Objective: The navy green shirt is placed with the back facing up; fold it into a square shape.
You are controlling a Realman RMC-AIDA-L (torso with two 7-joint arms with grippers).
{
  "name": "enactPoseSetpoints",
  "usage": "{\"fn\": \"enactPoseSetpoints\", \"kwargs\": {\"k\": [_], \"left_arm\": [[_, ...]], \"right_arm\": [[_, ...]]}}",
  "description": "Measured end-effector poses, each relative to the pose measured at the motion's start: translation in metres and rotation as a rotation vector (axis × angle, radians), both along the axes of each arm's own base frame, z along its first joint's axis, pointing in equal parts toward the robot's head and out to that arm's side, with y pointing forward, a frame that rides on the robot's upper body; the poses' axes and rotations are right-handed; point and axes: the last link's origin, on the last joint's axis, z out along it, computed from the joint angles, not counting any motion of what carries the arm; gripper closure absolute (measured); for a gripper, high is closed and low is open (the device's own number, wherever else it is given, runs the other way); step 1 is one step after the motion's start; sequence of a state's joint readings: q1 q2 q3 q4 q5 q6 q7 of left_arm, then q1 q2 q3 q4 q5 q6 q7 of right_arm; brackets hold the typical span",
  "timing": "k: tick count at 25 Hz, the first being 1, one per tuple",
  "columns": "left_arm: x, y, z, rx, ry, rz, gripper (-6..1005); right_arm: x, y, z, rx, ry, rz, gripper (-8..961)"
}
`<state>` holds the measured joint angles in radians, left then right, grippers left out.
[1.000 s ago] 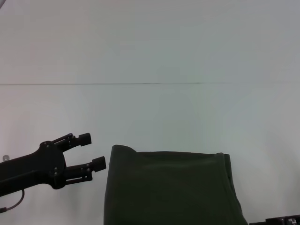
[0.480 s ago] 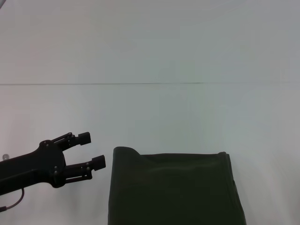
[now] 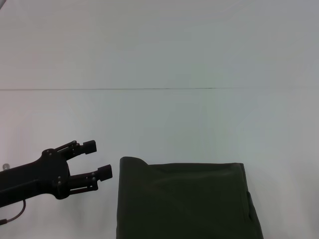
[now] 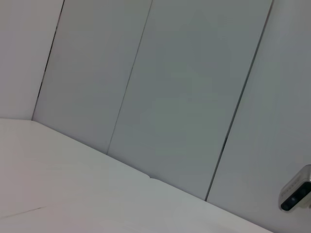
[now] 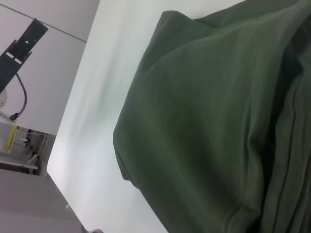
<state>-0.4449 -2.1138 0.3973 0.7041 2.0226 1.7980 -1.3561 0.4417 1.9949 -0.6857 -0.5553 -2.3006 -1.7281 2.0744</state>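
Soft olive fabric, the navy green shirt (image 3: 184, 199) lies folded on the white worktop (image 3: 159, 124) near you, limp and light with no print or label showing, so pinch a doubled edge, while your left gripper (image 3: 98, 159) hovers beside it, jaws spread and empty.

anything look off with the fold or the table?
Nothing major. The navy green shirt lies folded in a rough block near the table's front edge; its far-left corner bulges up slightly and layers show along its right edge. The left gripper is open beside it, not touching.
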Motion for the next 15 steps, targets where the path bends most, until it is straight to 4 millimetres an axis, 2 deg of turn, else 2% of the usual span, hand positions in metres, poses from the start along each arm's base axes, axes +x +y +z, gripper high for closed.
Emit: {"fn": "enactPoseSetpoints", "kwargs": {"k": [9, 14, 15], "left_arm": [[-0.0003, -0.0002, -0.0002, -0.001, 0.002, 0.001, 67], [0.0, 0.0005, 0.0002, -0.002, 0.005, -0.002, 67], [0.0, 0.0005, 0.0003, -0.002, 0.005, -0.002, 66]], "right_arm": [[-0.0002, -0.0014, 0.0008, -0.015, -0.001, 0.0, 902], [-0.0018, -0.0033, 0.0078, -0.016, 0.026, 0.002, 898], [-0.0017, -0.0032, 0.0099, -0.012, 0.031, 0.001, 828]]}}
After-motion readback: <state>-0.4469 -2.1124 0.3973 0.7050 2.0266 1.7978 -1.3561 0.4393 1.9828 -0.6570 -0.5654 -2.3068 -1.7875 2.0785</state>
